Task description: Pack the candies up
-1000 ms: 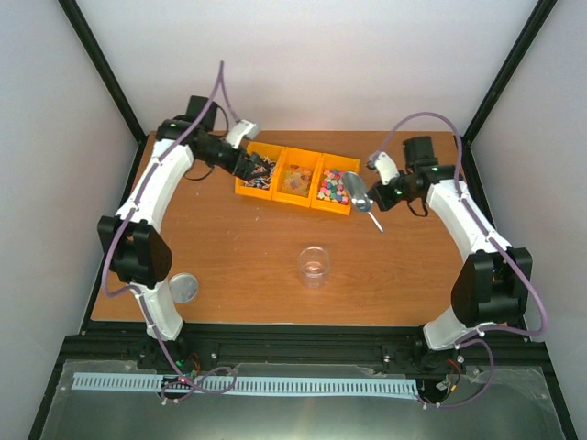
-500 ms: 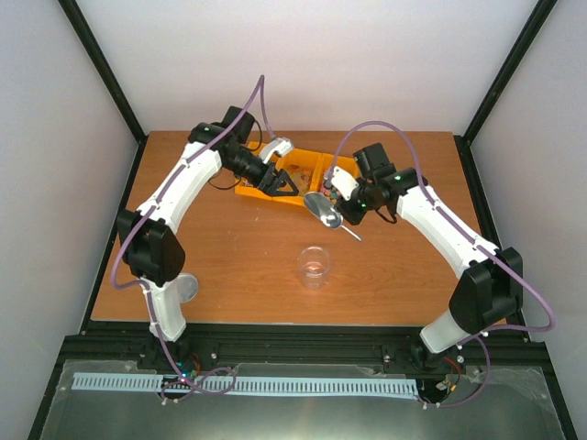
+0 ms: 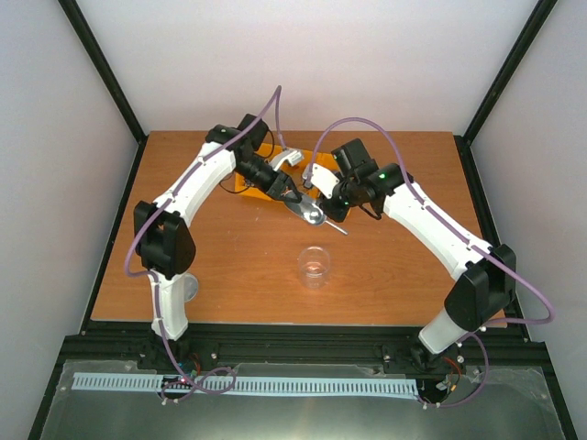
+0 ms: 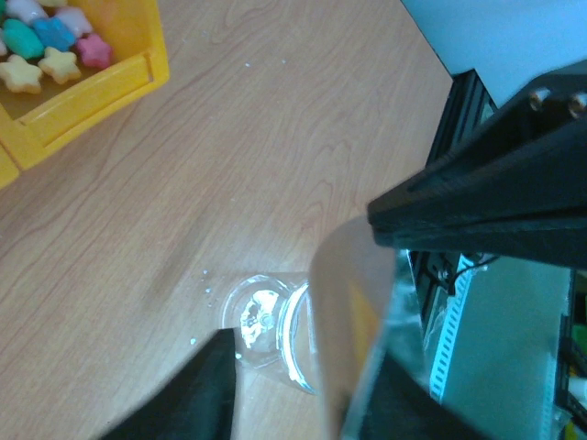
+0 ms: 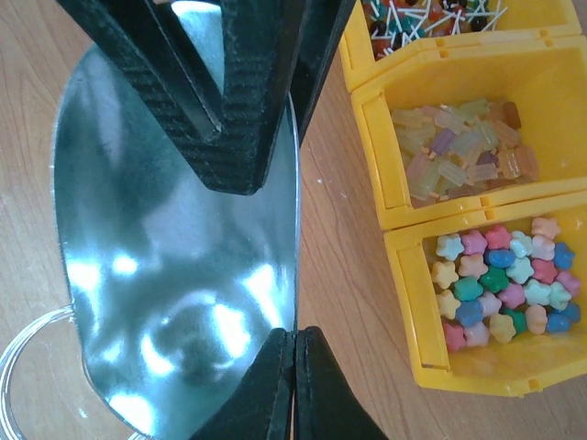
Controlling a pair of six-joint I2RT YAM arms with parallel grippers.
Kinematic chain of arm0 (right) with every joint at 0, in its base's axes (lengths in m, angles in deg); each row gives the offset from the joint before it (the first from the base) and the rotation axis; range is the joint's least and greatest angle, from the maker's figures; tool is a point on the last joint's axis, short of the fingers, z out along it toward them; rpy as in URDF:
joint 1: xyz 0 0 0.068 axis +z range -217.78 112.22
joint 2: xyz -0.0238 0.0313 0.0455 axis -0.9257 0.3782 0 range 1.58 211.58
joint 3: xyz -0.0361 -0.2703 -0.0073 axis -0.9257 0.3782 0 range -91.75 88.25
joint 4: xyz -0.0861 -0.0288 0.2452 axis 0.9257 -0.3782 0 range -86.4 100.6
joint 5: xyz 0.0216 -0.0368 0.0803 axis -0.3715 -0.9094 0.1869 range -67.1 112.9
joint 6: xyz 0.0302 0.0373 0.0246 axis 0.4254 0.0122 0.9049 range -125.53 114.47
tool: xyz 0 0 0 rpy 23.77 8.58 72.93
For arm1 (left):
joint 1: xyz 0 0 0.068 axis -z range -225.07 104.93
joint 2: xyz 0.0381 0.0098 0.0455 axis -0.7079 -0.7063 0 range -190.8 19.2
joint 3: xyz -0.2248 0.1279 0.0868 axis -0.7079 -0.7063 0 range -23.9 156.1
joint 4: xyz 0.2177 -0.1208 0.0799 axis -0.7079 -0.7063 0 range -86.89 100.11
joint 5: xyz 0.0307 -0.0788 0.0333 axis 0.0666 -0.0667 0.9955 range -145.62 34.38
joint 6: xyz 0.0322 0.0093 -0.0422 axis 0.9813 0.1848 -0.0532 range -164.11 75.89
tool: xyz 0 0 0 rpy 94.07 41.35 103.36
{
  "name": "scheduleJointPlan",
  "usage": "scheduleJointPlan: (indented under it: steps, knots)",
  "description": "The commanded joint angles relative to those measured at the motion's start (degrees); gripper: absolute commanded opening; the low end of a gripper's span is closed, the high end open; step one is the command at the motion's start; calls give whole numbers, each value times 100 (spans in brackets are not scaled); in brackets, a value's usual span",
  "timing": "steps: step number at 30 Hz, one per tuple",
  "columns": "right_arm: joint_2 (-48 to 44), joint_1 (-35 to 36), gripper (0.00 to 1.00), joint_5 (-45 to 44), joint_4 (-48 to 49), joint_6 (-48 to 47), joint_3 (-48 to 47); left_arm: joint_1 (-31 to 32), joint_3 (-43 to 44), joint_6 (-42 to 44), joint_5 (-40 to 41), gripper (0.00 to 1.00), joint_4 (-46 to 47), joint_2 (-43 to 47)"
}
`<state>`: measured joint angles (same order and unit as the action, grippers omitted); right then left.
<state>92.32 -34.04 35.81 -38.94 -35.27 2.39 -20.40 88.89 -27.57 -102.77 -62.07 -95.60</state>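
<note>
From the top, the right claw holds a scoop with the left claw right beside it over the surface; the left wrist shows the candies in a yellow bin, well apart from that claw, and I cannot tell if it grips; the right wrist shows them in the bin, right of its shut claw.

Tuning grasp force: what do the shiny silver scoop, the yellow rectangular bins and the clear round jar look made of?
The shiny silver scoop looks like polished metal: mirror-like reflections. The yellow rectangular bins: opaque moulded plastic, smooth, slight gloss. The clear round jar: transparent, glass or clear plastic; can't tell which.
</note>
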Motion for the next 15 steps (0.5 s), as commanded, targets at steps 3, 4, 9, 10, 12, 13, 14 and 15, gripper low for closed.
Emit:
scheduleJointPlan:
  steps: [3,4,9,10,12,13,14,15]
  knots:
    - [-109,46,3,-117,66,-6,-37,28,19,145,-405,3,-280,10]
    - [-191,32,3,-143,121,-5,26,3,-9,104,-479,1,-269,22]
    - [-924,-427,76,882,174,-161,331,-260,-301,-128,-1095,1,11,193]
    - [-1112,-536,85,1080,233,-197,443,-301,-357,-161,-1190,1,85,238]
    - [-1411,-619,96,1260,358,-281,688,-334,-476,-226,-1339,1,265,361]
    - [-1519,-622,98,1342,394,-327,795,-335,-544,-228,-1439,1,347,428]
    - [-1611,-623,98,1414,411,-362,882,-339,-626,-247,-1537,1,436,489]
    - [-1666,-623,98,1497,391,-399,943,-340,-705,-297,-1609,1,532,546]
